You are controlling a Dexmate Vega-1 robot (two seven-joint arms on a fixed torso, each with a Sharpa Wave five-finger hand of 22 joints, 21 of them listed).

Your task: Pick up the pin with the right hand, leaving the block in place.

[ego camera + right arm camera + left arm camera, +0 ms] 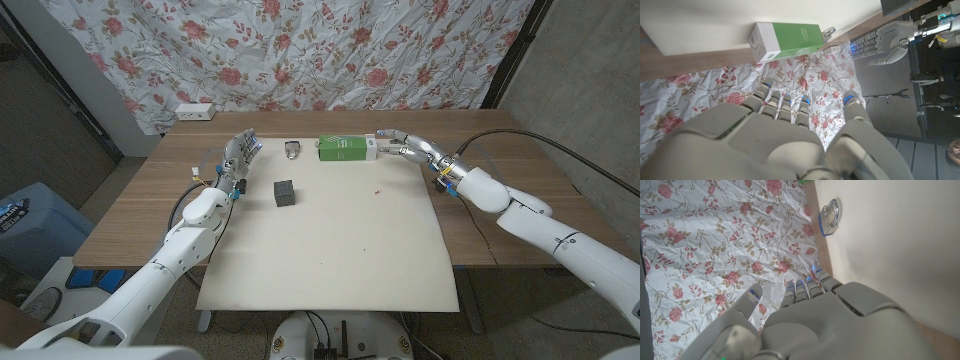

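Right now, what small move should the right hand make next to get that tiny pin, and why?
Probably draw the right hand back toward the robot and lower it over the small red pin. The hand is open beside the green box at the far edge of the cream mat, while the pin lies nearer, apart from the black block.

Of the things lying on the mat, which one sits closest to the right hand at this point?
The green box, at the mat's far edge: the right hand has its fingers right at its white end. The black block and the metal clip lie further toward the left hand.
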